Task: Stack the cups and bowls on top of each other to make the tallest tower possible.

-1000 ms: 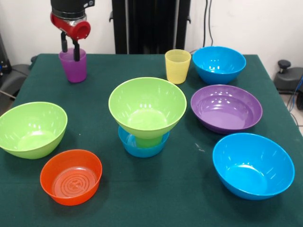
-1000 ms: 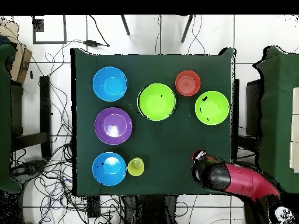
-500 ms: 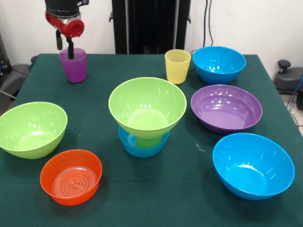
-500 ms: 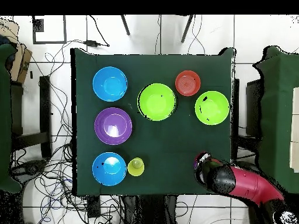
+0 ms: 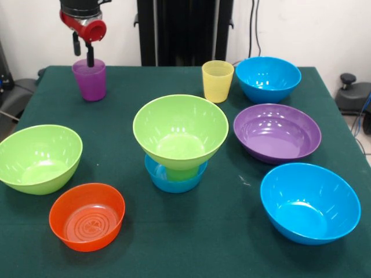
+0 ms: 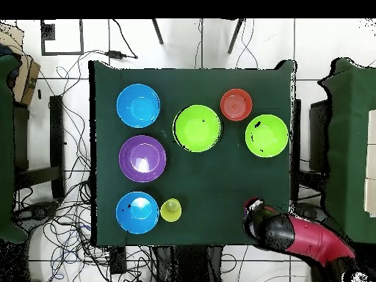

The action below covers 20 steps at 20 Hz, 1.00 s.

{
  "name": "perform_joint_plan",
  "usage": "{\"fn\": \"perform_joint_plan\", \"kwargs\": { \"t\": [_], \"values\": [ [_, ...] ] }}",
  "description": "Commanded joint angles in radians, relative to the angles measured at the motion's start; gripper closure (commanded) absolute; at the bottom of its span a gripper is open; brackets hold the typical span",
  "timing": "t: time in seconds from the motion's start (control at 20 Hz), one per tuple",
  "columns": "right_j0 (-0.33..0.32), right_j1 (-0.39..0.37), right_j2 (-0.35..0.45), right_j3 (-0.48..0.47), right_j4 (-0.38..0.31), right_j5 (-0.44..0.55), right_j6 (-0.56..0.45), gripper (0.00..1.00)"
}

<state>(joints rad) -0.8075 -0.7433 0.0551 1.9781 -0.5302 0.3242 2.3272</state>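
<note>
The claw [image 5: 83,51] hangs with fingers slightly apart and empty just above the purple cup [image 5: 89,80], which stands upright on the table [image 5: 232,231].

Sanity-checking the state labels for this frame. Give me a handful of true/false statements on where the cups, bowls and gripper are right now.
1. The gripper hangs over the purple cup, fingers apart. True.
2. The tower has the purple cup on top. False: a green bowl tops it, over a green cup in a small blue bowl; the purple cup stands on the table.
3. The yellow cup stands upright beside a blue bowl. True.
4. The orange bowl sits inside the loose green bowl. False: they sit side by side.
5. The purple bowl is empty. True.
</note>
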Motion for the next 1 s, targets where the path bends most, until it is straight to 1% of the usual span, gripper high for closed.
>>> {"fn": "perform_joint_plan", "kwargs": {
  "t": [0.05,0.6,1.0],
  "values": [
    [0.038,0.009,0.021,0.083,-0.022,-0.022,0.026,0.0],
    [0.049,0.071,0.001,0.056,-0.033,-0.08,0.04,0.0],
    [0.046,0.104,0.002,0.032,-0.032,-0.105,0.032,0.0]
  ]
}}
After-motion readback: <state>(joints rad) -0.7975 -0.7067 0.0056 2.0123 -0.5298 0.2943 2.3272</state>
